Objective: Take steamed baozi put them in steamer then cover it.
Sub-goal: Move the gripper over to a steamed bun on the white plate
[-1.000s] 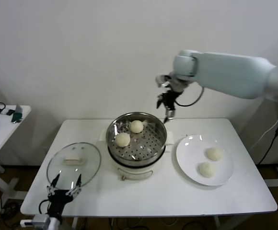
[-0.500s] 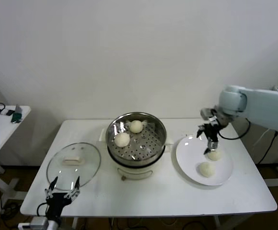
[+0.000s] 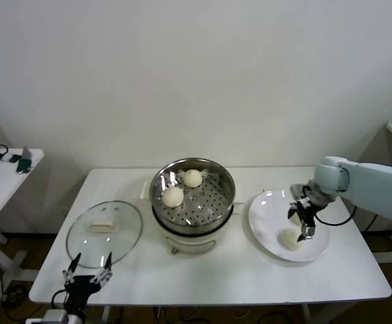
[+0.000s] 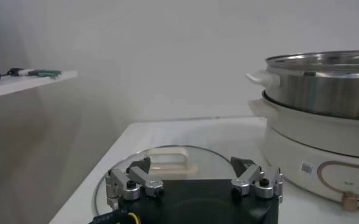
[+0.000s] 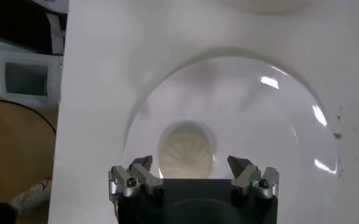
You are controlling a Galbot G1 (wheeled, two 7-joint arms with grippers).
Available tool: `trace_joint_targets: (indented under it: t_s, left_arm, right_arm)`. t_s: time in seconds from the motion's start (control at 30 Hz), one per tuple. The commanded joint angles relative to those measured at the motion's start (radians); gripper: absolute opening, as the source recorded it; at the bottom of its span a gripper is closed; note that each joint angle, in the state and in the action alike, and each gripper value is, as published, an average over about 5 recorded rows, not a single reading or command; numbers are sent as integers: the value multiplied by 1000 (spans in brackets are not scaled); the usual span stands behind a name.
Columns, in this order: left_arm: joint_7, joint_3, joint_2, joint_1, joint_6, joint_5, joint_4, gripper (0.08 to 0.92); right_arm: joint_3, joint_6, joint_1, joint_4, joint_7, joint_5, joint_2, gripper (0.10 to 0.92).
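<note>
Head view: right gripper (image 3: 305,220) over the plate (image 3: 267,212).
Fingers apart above a baozi (image 3: 290,238); left gripper (image 3: 86,276) parked, fingers apart.

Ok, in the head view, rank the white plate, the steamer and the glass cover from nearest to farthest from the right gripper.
1. The white plate, directly under the right gripper, which hangs open over a baozi on it.
2. The steamer, at the table's centre, toward the robot's left of the plate.
3. The cover, flat on the table at the far left, by the left gripper.
</note>
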Motion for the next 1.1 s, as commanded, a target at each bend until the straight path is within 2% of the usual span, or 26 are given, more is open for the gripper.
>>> trace_joint_targets:
  t_s: [0.03,0.27,0.87,1.1]
  left_arm:
    - [1,2,-4,0,0,5,3,823]
    - [1,3,-7,2,0,9,3,823]
    - [0,4,-2,-6,0,6,10,823]
    - [-1,5,-5,-8,2,6,7,823]
  right_arm:
    - [70,-9,-112,-57,30,-50,8,823]
    - [80,-15,-137,-71,30,-54,32,816]
    - [89,-2,-142,-88,13,-81,42,708]
    - [87,16,-122,-88,-3,-92,45,689]
